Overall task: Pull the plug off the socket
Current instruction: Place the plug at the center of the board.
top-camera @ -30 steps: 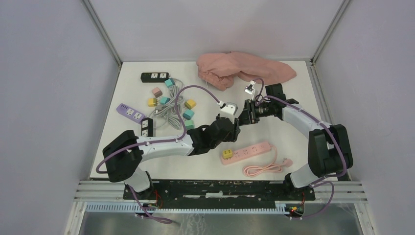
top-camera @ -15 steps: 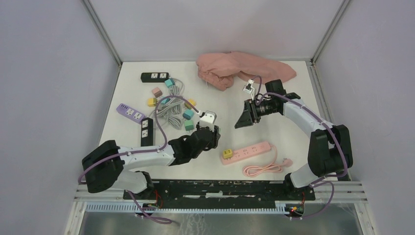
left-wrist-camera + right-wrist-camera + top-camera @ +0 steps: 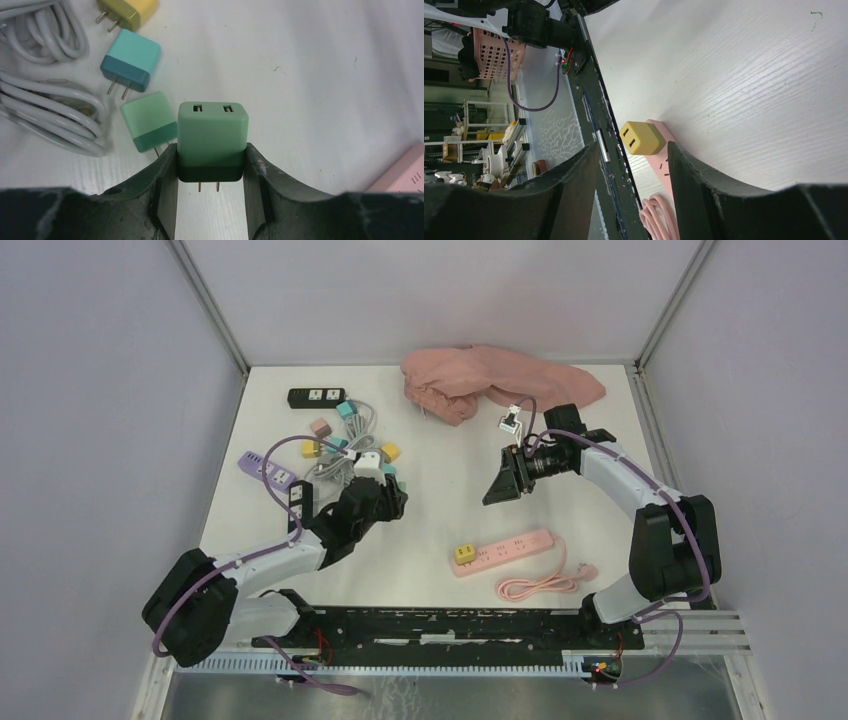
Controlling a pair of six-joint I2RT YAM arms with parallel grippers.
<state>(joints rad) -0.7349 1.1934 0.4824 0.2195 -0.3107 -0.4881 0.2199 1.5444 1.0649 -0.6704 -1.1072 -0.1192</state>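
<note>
Plug (image 3: pixel 212 125) in left gripper (image 3: pixel 210 152) hangs beside mint charger (image 3: pixel 147 120).

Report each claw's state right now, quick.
Left claw: closed on a green plug.
Right claw: open, holding nothing.

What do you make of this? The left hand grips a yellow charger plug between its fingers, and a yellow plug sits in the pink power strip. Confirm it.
One detail is wrong: the left hand grips a green charger plug, not a yellow one, as the left wrist view shows. A yellow plug does sit in the pink power strip.
</note>
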